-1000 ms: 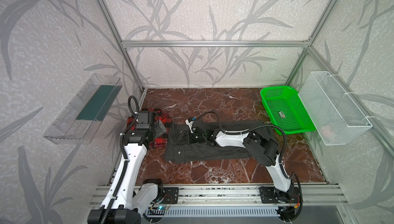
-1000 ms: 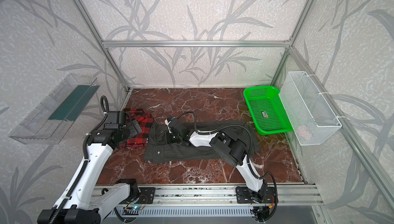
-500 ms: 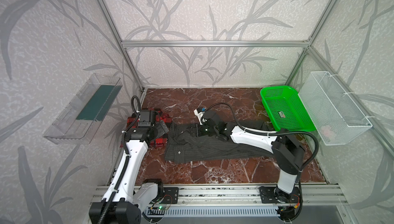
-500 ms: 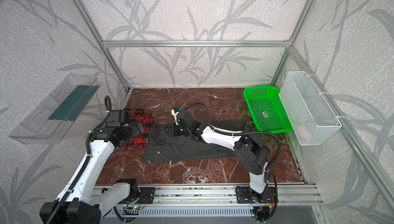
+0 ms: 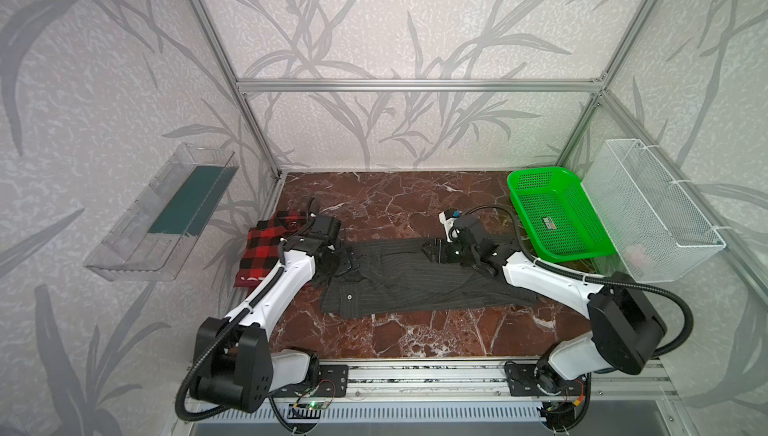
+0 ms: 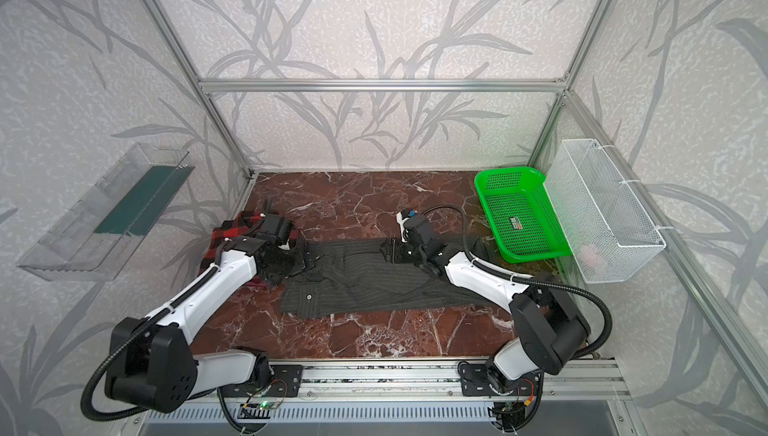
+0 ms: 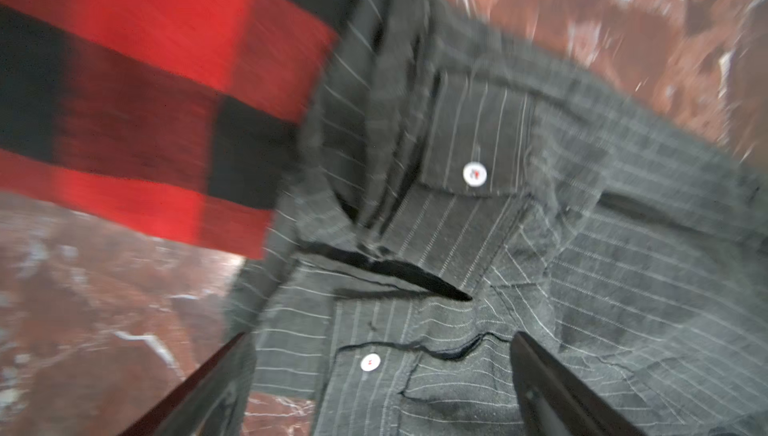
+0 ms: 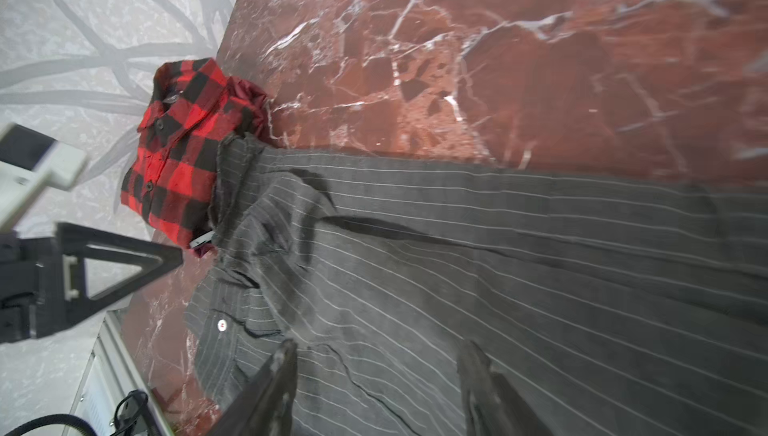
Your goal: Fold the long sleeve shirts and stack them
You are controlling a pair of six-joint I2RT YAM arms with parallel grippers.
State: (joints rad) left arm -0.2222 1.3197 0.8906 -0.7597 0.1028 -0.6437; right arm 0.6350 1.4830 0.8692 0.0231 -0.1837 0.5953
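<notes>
The red-and-black plaid shirt (image 5: 266, 247) (image 6: 226, 232) lies folded at the table's left edge. Beside it, the charcoal pinstripe shirt (image 5: 415, 284) (image 6: 374, 280) is spread in a long, rumpled band across the middle. My left gripper (image 5: 345, 259) (image 7: 379, 342) hangs open over that shirt's left end, fingers straddling a white-buttoned flap, and the plaid shirt (image 7: 124, 81) shows just behind. My right gripper (image 5: 432, 249) (image 8: 378, 346) is open just above the pinstripe cloth (image 8: 498, 268) near its far edge, nothing between its fingers.
A green plastic basket (image 5: 557, 214) stands at the back right, and a white wire basket (image 5: 652, 209) hangs on the right wall. A clear tray (image 5: 166, 209) is fixed to the left wall. The aluminium rail (image 5: 415, 371) runs along the front.
My right gripper opened, let go of the pinstripe cloth and drew back to the right along the shirt's far edge. My left gripper shifted right from the plaid shirt onto the pinstripe shirt's end.
</notes>
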